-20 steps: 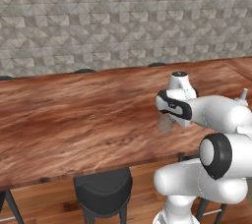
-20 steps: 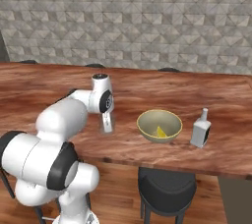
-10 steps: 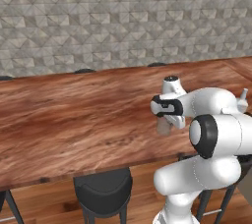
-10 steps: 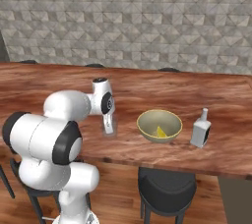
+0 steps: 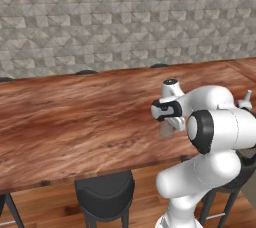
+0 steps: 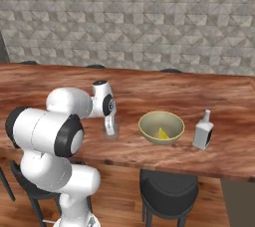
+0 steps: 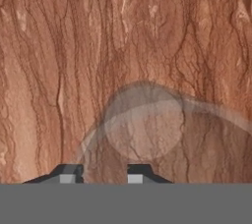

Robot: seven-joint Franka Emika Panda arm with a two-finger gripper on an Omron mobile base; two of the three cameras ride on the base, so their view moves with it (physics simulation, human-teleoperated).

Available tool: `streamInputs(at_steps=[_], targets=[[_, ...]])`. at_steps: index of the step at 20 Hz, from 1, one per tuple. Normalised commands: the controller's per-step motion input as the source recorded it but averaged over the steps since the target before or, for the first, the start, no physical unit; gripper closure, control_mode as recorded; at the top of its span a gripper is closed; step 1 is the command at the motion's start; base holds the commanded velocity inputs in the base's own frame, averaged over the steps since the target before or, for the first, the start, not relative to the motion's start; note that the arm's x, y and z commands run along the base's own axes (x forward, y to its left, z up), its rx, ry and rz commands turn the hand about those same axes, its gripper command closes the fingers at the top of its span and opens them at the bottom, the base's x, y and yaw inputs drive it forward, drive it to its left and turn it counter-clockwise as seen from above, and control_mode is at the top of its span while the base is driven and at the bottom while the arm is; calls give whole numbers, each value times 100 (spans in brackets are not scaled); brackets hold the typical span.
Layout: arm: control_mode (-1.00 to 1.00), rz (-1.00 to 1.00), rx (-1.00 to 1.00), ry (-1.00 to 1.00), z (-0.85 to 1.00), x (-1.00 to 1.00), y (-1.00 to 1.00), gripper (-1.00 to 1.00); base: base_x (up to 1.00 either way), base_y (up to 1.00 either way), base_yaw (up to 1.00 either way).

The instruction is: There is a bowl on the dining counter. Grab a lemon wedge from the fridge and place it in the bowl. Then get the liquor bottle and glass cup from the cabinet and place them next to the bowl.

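Standing on counter [image 6: 60, 84], glass cup [image 6: 110, 126] half hidden by fingers [image 7: 68, 173], grip unclear

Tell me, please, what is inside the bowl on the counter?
Inside the bowl lies one yellow lemon wedge, near the bottom. The near wall of the bowl covers part of the bottom, so that part cannot be seen.

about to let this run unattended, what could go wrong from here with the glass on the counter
1. The tool sits right over the glass cup with its fingertips at the rim; lifting off at an angle could tip the cup.
2. The cup stands left of the bowl, well apart; it may not count as next to it.
3. The liquor bottle stands not far from the dining counter front edge; a wide arm swing might knock it.
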Motion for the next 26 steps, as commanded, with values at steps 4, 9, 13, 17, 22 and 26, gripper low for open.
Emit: streamInputs(at_steps=[4, 9, 13, 17, 22, 26], targets=[[-100, 0, -3, -5, -30, 3, 0, -100, 0, 0, 0], [-100, -1, 0, -7, -7, -4, 0, -100, 0, 0, 0], [-100, 0, 2, -1, 11, -19, 7, -100, 0, 0, 0], [-100, 0, 0, -8, 47, -16, 11, -100, 0, 0, 0], [-100, 0, 0, -10, 66, -5, 1, -100, 0, 0, 0], [-100, 1, 0, -10, 62, -11, 0, -100, 0, 0, 0]])
